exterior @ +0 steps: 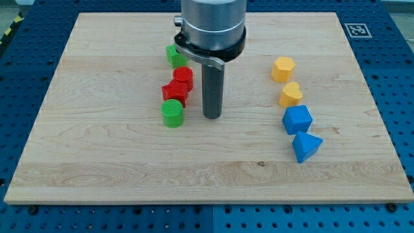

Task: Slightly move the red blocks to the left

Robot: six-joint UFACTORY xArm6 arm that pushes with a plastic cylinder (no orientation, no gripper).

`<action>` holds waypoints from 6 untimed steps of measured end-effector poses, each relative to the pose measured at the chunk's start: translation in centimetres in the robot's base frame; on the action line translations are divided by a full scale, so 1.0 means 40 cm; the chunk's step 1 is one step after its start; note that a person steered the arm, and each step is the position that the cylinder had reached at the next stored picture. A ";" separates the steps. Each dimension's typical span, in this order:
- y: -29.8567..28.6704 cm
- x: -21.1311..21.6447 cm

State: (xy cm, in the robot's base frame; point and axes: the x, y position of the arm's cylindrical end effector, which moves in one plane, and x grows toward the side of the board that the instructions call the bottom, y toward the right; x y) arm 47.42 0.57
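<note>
Two red blocks sit left of the board's middle: a red cylinder [183,76] and, just below it and touching, a red star-shaped block [174,92]. My tip [212,116] rests on the board to the right of them, a small gap away from the red star. A green block [174,55] lies above the red cylinder, partly hidden by the arm. A green cylinder [173,112] lies just below the red star, left of my tip.
On the view's right is a column of blocks: a yellow hexagon [283,68], a yellow block [290,94], a blue cube and a blue triangle-like block [306,146]. The wooden board [97,149] lies on a blue perforated table.
</note>
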 end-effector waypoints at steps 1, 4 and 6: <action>-0.025 -0.041; -0.150 -0.155; -0.151 -0.164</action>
